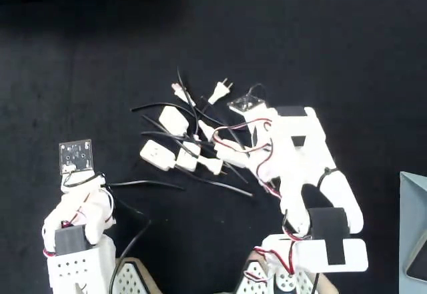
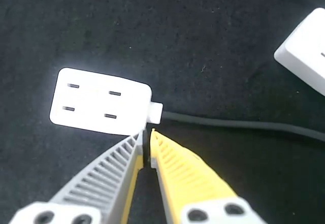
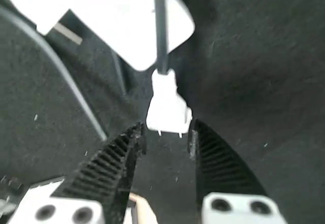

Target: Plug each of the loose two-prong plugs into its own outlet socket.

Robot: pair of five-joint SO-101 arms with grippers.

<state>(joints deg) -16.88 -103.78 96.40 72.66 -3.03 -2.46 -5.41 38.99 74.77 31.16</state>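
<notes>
The two-prong plug [image 3: 167,107] is flanked by the parted right gripper [image 3: 166,137] — prongs pointed back toward it, cord [image 3: 160,26] running away; the left gripper [image 2: 149,150] is pressed shut beside an outlet socket [image 2: 99,102].

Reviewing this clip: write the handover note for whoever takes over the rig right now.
Left tool: shut, apparently empty, tips at the cord end of a white socket block lying slots up.
Right tool: open, fingers either side of a white two-prong plug, not yet clamped.
Things: plugs, sockets and black cords tangled mid-table; one loose plug at the pile's far side.
Done: no plug clearly seated.
Left: probably close on this plug, seat it, then repeat for the others.
</notes>
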